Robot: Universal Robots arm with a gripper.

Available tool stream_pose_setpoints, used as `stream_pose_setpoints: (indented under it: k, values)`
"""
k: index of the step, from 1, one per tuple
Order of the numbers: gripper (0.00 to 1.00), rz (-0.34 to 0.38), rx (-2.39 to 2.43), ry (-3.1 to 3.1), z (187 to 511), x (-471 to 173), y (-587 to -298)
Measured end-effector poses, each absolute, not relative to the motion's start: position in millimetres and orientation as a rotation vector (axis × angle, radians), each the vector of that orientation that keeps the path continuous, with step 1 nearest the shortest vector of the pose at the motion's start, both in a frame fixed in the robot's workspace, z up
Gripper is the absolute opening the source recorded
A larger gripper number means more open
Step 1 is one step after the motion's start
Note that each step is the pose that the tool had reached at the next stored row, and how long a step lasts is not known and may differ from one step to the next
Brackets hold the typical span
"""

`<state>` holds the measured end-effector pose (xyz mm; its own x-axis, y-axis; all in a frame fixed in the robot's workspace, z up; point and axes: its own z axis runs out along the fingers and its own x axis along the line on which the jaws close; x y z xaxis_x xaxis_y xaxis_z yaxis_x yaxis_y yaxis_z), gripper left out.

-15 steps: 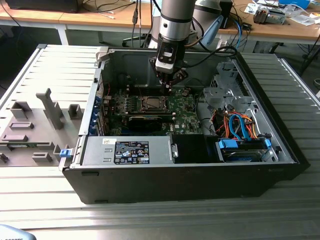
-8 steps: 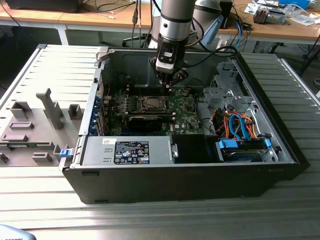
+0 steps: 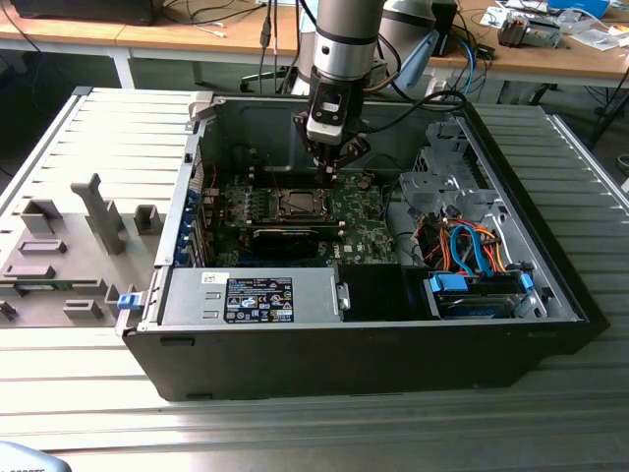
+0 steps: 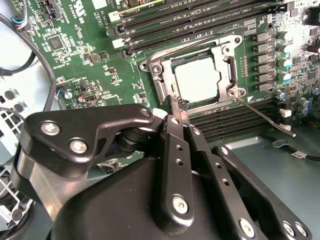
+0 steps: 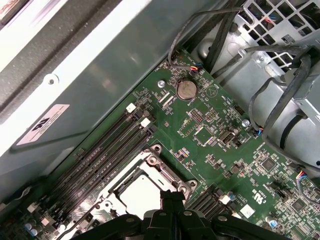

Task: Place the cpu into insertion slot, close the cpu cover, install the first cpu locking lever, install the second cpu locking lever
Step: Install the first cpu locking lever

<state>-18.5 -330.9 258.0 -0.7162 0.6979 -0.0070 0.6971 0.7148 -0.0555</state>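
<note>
Black pincer (image 4: 176, 106) fingers pressed together, gripping nothing, tips just beside the cpu cover (image 4: 223, 48) corner, cover flat over the cpu (image 4: 197, 77) in the insertion slot (image 4: 230, 70), thin lever (image 4: 265, 118) jutting beside the cover

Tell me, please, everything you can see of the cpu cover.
The cpu cover is a thin, silver, metal-looking square frame with a square opening. It lies flat, closed down over the cpu, whose pale grey top shows through the opening, on the green motherboard. A thin wire lever slants away from one of its corners. The gripper, jaws together, hangs at another corner; whether it touches the cover cannot be told.
</note>
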Motion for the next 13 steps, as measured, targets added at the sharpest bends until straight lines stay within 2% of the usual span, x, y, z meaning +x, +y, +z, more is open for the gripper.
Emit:
stream_pose_setpoints:
  k: [13]
  values:
    - [0.11,0.085,-1.163,-2.902,258.0,-18.5,-330.9]
